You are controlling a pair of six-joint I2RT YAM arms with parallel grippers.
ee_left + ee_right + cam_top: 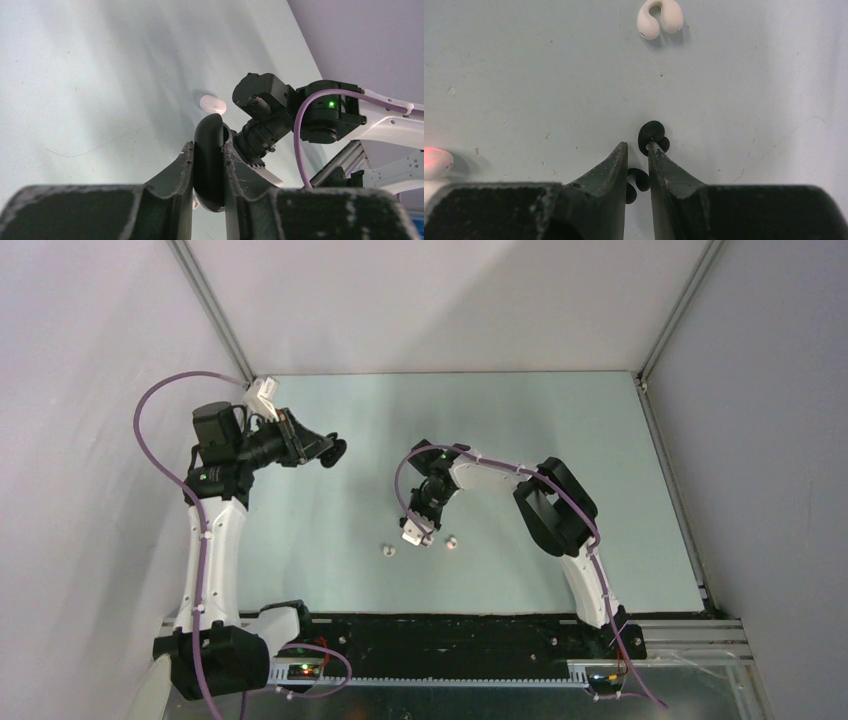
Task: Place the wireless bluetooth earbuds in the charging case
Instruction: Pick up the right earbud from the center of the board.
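The left gripper, low in the middle of its wrist view, is clamped on a black case, raised off the table. The right gripper stands narrow at the lower centre of its view, tips close to the table. One black bud lies against the tip of the finger on the right of the frame. A second black bud sits in the gap between the fingers; I cannot tell whether it is gripped. A white bud lies at the top edge, well apart.

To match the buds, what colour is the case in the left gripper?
The case is black; clearest in the left wrist view.
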